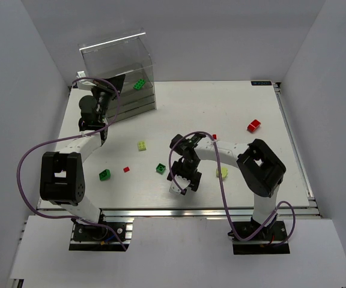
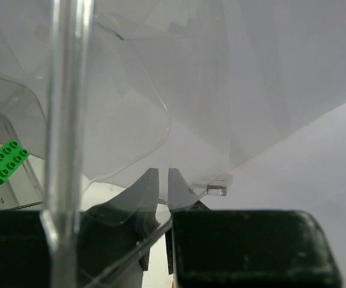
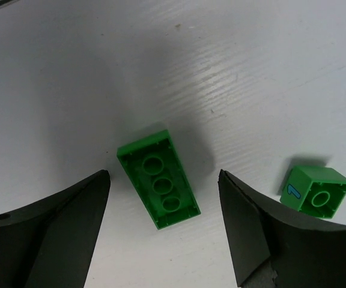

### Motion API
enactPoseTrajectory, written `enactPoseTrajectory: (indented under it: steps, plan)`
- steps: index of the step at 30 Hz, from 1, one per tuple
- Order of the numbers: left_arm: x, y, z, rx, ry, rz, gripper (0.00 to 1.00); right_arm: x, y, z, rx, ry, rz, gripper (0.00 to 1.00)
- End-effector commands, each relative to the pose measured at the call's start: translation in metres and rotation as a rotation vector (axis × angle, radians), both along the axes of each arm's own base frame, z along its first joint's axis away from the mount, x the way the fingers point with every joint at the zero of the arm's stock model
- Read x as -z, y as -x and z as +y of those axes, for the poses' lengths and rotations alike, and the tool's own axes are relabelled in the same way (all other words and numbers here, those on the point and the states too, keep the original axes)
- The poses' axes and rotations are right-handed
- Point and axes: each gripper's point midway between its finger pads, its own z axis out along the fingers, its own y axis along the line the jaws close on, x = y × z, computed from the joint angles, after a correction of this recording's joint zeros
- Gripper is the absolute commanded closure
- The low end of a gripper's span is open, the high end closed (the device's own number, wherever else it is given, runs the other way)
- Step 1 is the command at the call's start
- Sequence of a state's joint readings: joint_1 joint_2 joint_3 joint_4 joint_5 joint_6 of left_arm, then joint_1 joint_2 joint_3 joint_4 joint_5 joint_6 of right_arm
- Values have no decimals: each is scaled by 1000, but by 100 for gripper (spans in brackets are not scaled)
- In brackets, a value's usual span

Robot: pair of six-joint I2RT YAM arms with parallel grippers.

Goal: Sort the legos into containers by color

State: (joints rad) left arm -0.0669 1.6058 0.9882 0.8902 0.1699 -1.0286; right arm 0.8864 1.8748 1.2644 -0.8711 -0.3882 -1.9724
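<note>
The clear plastic cabinet (image 1: 116, 66) stands at the far left, with one green brick (image 1: 140, 84) in a drawer; that brick also shows in the left wrist view (image 2: 5, 161). My left gripper (image 1: 107, 93) is at the cabinet's front left. In the left wrist view it (image 2: 160, 180) is seen through clear plastic, its fingers almost touching with nothing visible between them. My right gripper (image 3: 164, 198) is open low over the table, straddling an upside-down green brick (image 3: 158, 179). That brick is hidden under the gripper (image 1: 182, 180) in the top view. A small green brick (image 3: 315, 193) with a blue "1" lies just beside it.
Loose bricks on the white table: yellow-green (image 1: 142, 145), green (image 1: 161, 168), green (image 1: 104, 174), tiny red (image 1: 126, 170), red (image 1: 254, 125), tiny red (image 1: 214, 137), yellow-green (image 1: 222, 173) by the right arm. A clear drawer tab (image 2: 217, 187) sits right of the left fingers.
</note>
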Motion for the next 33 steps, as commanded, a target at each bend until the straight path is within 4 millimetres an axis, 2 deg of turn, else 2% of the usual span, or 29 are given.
enactPoseTrajectory:
  steps: [1, 5, 11, 12, 15, 19, 20, 22, 24, 25, 27, 28, 30, 31, 33]
  plan:
    - [-29, 16, 3, -4, -10, -71, 77, 8, -2, 11, -239, -49, -98, 22]
    - [-29, 17, 4, -4, -9, -69, 77, 15, 0, 13, -250, -32, -104, 27]
    - [-32, 17, 4, -4, -10, -73, 77, 25, 7, -3, -311, 35, -87, 46]
    - [-31, 17, 4, -5, -9, -69, 77, 26, 8, -6, -324, 47, -89, 51]
    - [-31, 18, 4, -6, -10, -69, 77, 32, 14, -16, -358, 85, -91, 58]
    - [-30, 19, 4, -4, -7, -66, 77, 40, 12, -22, -352, 122, -108, 67]
    - [-29, 19, 4, -4, -9, -65, 77, 40, 12, -20, -336, 117, -105, 72]
    - [-30, 20, 3, -2, -10, -65, 77, 35, 3, -5, -227, 79, -114, 77]
    - [-31, 20, 4, -3, -13, -67, 77, 23, -3, 18, -96, 0, -76, 82]
    - [-31, 21, 3, 0, -12, -68, 77, 3, -24, 42, 86, -62, -77, 84]
    - [-32, 21, 3, -2, -9, -72, 77, -17, -41, 66, 232, -127, -32, 88]
    - [-34, 21, 3, -1, -10, -77, 77, -43, -60, 84, 355, -182, -20, 90]
    - [-33, 21, 3, -1, -10, -77, 77, -58, -75, 96, 436, -220, 3, 93]
    - [-35, 21, 3, 0, -8, -80, 77, -75, -90, 104, 513, -266, 5, 94]
    - [-36, 21, 3, -1, -11, -80, 77, -86, -102, 110, 566, -305, 4, 94]
